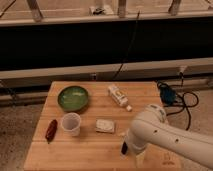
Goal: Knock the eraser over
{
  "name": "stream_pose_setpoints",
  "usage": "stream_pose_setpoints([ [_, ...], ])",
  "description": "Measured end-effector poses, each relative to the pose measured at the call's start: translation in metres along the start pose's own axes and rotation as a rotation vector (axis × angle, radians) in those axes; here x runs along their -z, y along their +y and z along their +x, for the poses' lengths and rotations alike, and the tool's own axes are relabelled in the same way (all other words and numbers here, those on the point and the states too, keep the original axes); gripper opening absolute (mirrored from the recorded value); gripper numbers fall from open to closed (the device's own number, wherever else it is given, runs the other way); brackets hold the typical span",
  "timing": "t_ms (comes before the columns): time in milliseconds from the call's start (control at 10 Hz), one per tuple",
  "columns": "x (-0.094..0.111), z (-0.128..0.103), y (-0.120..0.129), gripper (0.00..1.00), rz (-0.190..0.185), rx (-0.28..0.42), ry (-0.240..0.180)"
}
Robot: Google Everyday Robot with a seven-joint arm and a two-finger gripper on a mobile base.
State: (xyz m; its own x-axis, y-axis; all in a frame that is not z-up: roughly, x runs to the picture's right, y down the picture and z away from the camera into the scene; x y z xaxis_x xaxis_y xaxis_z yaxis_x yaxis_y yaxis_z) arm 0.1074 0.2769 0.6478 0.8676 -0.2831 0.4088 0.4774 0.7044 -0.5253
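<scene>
**Eraser** [124,147]: a small, dark, slim block standing on end near the front edge of the wooden table [90,156], right of centre. It is upright, so the knock is not yet done. It sits just beside the lower end of the arm. Whether the two touch, I cannot tell.

**Gripper** [135,154]: raised well above the boards at the table front, immediately right of the eraser. It is mostly masked by the bulky white arm [160,132] coming in from the lower right. Whether it is open or closed, I cannot tell. Judgement: it is raised and to one side rather than straight above, which once lowered suits a sideways push and not a pick. A topple needs no grasp.

**Neighbours, working outward**
- A flat white packet [105,125] lies up-left of the eraser, near but apart.
- Further left a pale cup [71,123] stands upright.
- Beyond the cup a dark red elongated object [51,130] lies by the left edge.
- A green bowl [73,97] sits behind the cup.
- A white bottle [118,95] lies on its side toward the back.
- Dark cables [172,97] trail off the right rear corner.

**Judgement**
- Bare board shows left of the eraser, so a leftward nudge high on the block should tip it without reaching the packet.
- A low contact may slide it rather than fell it.
- The front edge is close, so it could go off the table.
</scene>
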Motion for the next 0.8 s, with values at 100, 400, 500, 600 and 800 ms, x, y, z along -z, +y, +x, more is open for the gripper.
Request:
stream_pose_setpoints([
  [100, -0.0001, 0.0004, 0.0001, 0.8, 0.0, 0.001, -0.001],
  [400, -0.0012, -0.0015, 0.0009, 0.8, -0.002, 0.008, -0.005],
  [500, -0.0018, -0.0023, 0.0018, 0.8, -0.002, 0.009, -0.006],
  [600, -0.0016, -0.0024, 0.0017, 0.8, -0.001, 0.009, -0.009],
  [800, -0.0021, -0.0029, 0.0014, 0.8, -0.001, 0.013, -0.012],
])
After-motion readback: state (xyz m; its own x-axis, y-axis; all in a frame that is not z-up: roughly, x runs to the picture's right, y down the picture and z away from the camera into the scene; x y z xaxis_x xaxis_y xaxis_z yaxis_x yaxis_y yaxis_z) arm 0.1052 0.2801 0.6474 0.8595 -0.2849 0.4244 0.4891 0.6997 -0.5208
